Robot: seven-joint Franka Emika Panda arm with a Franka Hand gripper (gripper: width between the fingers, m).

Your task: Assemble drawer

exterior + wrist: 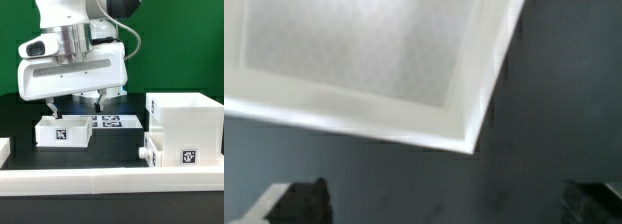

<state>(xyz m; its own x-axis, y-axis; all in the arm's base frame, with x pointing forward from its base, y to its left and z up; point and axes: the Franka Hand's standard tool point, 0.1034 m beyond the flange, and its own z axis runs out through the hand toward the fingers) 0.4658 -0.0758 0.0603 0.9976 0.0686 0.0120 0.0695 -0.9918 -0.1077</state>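
Hand (73, 102) wide open, empty, just above small tray (48, 133)

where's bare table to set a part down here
Bare dark table lies between the small tray and the casing, behind the rail. A narrower strip sits at the exterior view's left of that tray. Crowded: under the open gripper, and around the knob beside the casing.

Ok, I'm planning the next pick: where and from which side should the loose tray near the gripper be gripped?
Probably one thin upright wall of the loose tray, from straight above. It sits open side up, so the rim is exposed, and the gripper hangs over it with jaws open.
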